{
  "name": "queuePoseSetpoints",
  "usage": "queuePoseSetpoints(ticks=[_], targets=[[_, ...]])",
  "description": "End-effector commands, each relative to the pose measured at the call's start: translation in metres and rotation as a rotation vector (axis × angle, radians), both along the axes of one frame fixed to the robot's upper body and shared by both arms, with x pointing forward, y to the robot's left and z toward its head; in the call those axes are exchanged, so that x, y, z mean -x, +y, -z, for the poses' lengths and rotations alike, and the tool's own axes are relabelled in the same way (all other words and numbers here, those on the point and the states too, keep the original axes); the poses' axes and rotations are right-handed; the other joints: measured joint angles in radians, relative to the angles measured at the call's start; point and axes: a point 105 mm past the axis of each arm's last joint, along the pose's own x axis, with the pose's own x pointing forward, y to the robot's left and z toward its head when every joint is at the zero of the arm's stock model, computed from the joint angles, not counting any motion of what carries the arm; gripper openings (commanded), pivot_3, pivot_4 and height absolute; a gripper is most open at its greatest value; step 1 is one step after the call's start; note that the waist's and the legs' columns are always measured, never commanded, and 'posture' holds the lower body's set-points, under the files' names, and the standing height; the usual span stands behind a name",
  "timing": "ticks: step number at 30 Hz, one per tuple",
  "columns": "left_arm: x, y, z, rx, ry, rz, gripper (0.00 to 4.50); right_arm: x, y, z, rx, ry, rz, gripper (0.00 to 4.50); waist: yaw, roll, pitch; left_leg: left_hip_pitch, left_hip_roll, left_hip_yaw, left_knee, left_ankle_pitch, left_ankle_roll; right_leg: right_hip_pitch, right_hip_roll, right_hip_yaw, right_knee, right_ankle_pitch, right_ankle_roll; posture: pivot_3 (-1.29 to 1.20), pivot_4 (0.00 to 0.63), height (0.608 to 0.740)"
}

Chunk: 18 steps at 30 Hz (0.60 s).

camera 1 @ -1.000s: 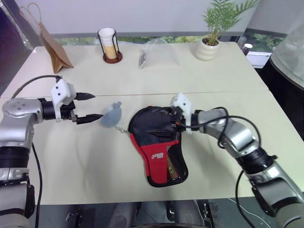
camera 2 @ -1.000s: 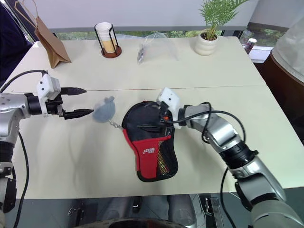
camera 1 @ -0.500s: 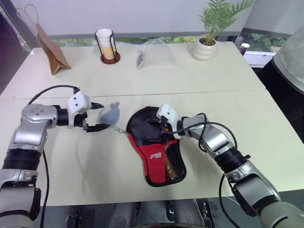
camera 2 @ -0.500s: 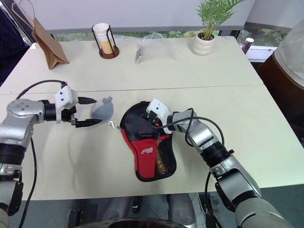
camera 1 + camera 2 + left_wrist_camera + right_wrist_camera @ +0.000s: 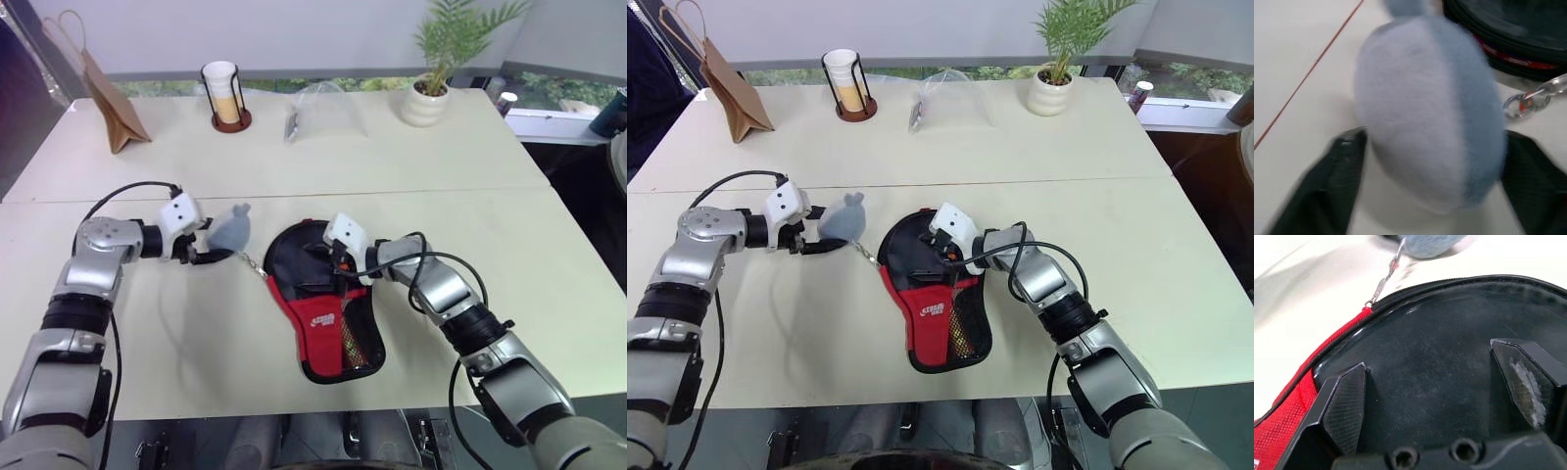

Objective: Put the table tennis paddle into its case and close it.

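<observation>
The left gripper (image 5: 819, 241) has its two black fingers set either side of the fuzzy grey-blue plush charm (image 5: 1430, 112), jaws partly closed around it, though whether they have real purchase yet I cannot tell; the charm hangs by a short metal chain with a clasp (image 5: 1533, 95) from the zipper rim of the case (image 5: 323, 304), which lies on the cream table (image 5: 441, 166) just in front of the robot; the table tennis paddle (image 5: 1449, 357) is not in sight, only the smooth black top cover of the case; the right gripper (image 5: 945, 257) stands wide open over that cover, fingers spread and grasping nothing; to close well, the charm probably wants a firm pinch near the chain, since soft pile compresses and can slip, and the pull should follow the curved zipper line while the right gripper steadies the limp fabric, red panel and mesh pocket; well beyond stand a brown paper bag (image 5: 106, 98), a cup in a wire holder (image 5: 225, 93), a clear plastic bag (image 5: 323, 106) and a potted plant (image 5: 436, 69).
</observation>
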Motion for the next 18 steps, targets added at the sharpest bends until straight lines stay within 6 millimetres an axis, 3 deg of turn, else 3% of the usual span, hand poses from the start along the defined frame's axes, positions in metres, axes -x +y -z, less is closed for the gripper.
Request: queuePoseSetpoints(ticks=[1,4,5,12,18], targets=[[-0.009,-0.001,-0.015,0.007,-0.044,0.008,1.57,0.004,-0.02,0.031,0.117,0.056,0.067,4.5,0.0,0.0,0.0,0.0,0.0,0.0,0.0,0.0,0.0,0.0,0.0,0.0,0.0,0.0,0.0,0.0,0.15,0.74],[-0.013,-0.001,-0.018,0.013,-0.039,0.014,0.19,0.006,-0.02,0.032,0.117,0.059,0.077,4.5,-0.001,0.0,0.0,0.0,0.0,0.0,0.0,0.0,0.0,0.0,0.0,0.0,0.0,0.0,0.0,0.0,0.15,0.74],[-0.016,-0.002,-0.019,0.01,-0.041,0.013,0.0,0.007,-0.021,0.032,0.118,0.06,0.082,4.5,-0.001,0.0,0.0,0.0,0.0,0.0,0.0,0.0,0.0,0.0,0.0,0.0,0.0,0.0,0.0,0.0,0.15,0.74],[-0.05,-0.014,-0.034,-0.014,-0.129,-0.062,0.0,0.015,-0.026,0.036,0.162,0.1,0.121,4.5,0.003,-0.002,-0.001,0.0,-0.001,0.0,0.001,0.0,0.0,0.001,0.0,-0.001,0.0,0.001,0.001,0.0,0.15,0.74],[-0.077,-0.05,-0.05,-0.043,-0.23,-0.116,0.0,0.026,-0.021,0.043,0.208,0.169,0.123,4.5,-0.001,-0.003,-0.002,0.0,-0.001,0.0,0.001,0.0,0.0,0.001,0.0,-0.001,0.0,0.001,0.002,0.0,0.15,0.74]])
